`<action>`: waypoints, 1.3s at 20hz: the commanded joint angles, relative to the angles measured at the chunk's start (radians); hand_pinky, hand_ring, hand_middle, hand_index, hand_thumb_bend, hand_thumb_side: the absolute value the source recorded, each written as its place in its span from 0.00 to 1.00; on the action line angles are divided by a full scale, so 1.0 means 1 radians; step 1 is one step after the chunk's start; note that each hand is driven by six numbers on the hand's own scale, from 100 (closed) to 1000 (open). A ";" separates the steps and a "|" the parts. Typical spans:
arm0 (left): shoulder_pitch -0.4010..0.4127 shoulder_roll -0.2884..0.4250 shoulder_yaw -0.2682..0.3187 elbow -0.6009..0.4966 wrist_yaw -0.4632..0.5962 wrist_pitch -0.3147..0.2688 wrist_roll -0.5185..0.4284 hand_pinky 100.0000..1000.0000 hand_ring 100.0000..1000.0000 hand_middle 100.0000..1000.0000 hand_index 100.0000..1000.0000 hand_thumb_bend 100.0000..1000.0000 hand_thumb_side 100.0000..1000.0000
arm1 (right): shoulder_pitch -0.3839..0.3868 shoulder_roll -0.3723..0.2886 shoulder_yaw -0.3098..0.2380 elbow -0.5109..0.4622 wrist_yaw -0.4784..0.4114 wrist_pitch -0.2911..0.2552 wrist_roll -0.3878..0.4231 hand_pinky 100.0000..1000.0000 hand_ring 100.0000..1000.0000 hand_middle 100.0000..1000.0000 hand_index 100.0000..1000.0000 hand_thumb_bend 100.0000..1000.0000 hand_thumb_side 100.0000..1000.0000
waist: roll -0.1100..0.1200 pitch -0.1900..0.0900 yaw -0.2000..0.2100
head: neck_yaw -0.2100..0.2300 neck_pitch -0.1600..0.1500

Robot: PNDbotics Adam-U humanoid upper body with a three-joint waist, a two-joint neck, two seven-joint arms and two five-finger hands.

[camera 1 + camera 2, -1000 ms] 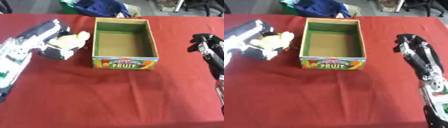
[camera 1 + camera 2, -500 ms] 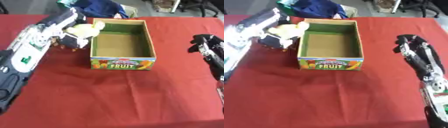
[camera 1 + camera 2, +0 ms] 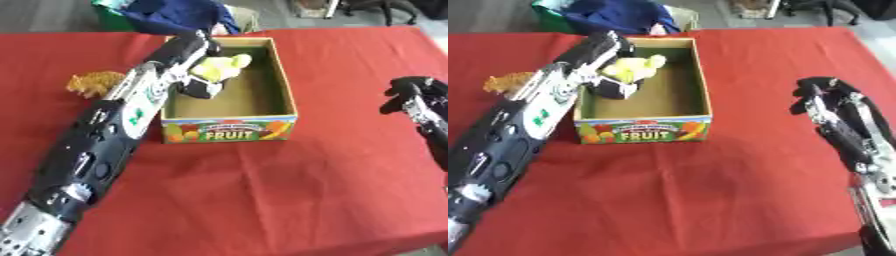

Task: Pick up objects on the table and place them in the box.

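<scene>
1. A small orange-brown furry toy [image 3: 94,83] is seen on the red tablecloth [image 3: 262,200], well to the left of the fruit box [image 3: 229,131] and apart from it.
2. The left hand [image 3: 198,67] is reached over the box's left wall near its far end, and its fingers are curled round a yellow soft toy [image 3: 219,67].
3. The yellow soft toy is held above the box's inside, towards its far left corner; a dark finger of the left hand is just below it, over the box floor.
4. The box is set upright and open, its front panel printed with "FRUIT".
5. A heap of blue cloth [image 3: 179,15] is seen just behind the box, past the table's far edge.
6. The right hand [image 3: 822,95] is kept well to the right of the box, above the cloth, with its fingers curled and nothing held.
</scene>
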 commanded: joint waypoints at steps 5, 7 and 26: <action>-0.026 -0.020 0.022 0.053 -0.103 -0.015 -0.025 0.62 0.57 0.53 0.69 0.37 0.12 | -0.020 -0.007 0.005 -0.008 -0.007 0.000 0.017 0.53 0.48 0.53 0.67 0.00 0.45 | 0.006 -0.015 -0.021 | 0.009 -0.018; -0.023 -0.017 0.026 0.056 -0.120 -0.021 -0.049 0.68 0.66 0.62 0.73 0.61 0.38 | -0.019 -0.006 0.006 -0.008 -0.006 0.000 0.018 0.53 0.48 0.53 0.67 0.00 0.45 | 0.008 -0.017 -0.024 | 0.008 -0.018; 0.101 0.292 0.014 -0.450 0.253 0.080 -0.054 0.69 0.66 0.62 0.74 0.51 0.41 | 0.008 -0.014 -0.008 0.000 0.008 0.005 0.010 0.53 0.48 0.53 0.67 0.00 0.46 | 0.027 -0.036 0.027 | -0.034 -0.005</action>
